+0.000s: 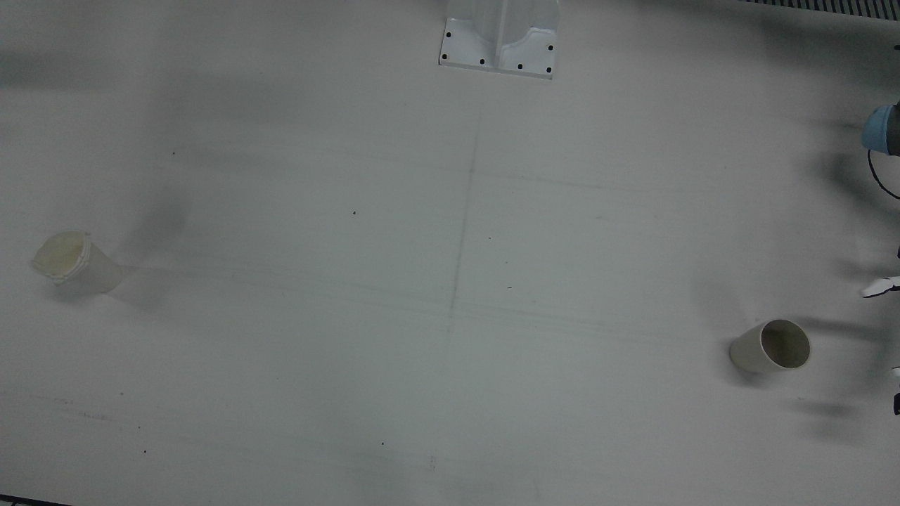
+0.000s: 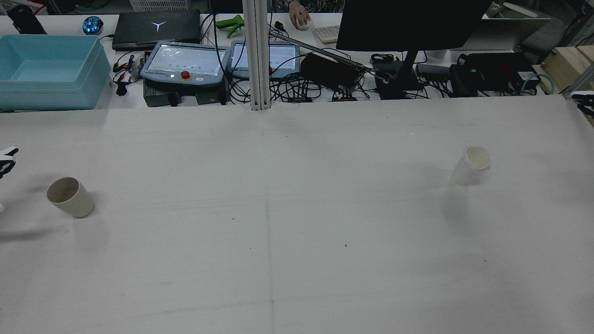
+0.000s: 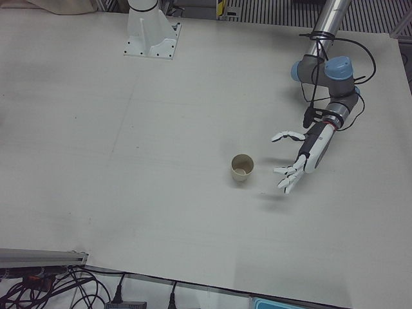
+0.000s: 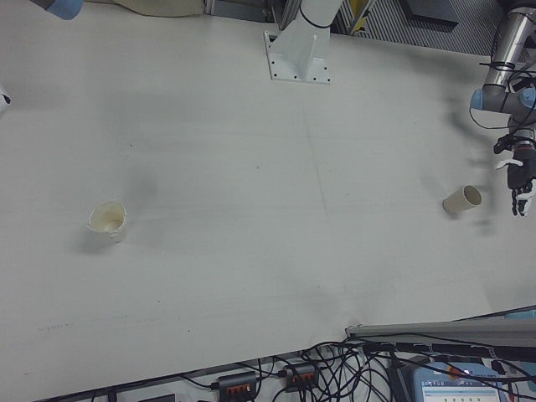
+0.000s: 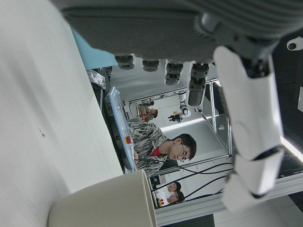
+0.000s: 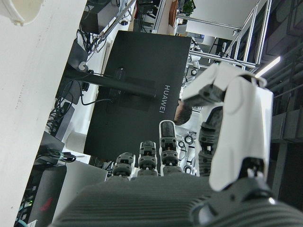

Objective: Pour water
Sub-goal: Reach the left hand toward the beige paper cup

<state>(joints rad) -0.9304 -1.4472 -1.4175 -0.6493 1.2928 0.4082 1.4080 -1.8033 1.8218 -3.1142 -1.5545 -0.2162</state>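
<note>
Cups on the white table (image 2: 297, 260) number two, both paper and both upright; the beige cup (image 3: 242, 168) stands on the half before the left arm; the white cup (image 4: 108, 220), with a stepped rim that looks like stacked cups, stands on the half before the right arm; the two are well apart, at opposite ends of the table. Hands number two; the left hand (image 3: 298, 161) hovers near the beige cup, on that cup's outer side toward the table edge, with fingers (image 3: 287, 136) spread apart and holding nothing; a clear gap of bare table separates it from the cup, with no contact. In the left hand view the beige cup (image 5: 106, 203) fills the lower edge, ahead of the extended fingers (image 5: 250, 127). The right hand (image 6: 189, 189) shows mainly in its own view, fingers apart and empty; the white cup's rim (image 6: 21, 10) appears only at the top corner of that view, well apart from the hand. In the rear view only white fingertips of the right hand (image 2: 585, 101) show at the far table edge, well away from the white cup (image 2: 471, 165). Contents of either cup cannot be told.
</note>
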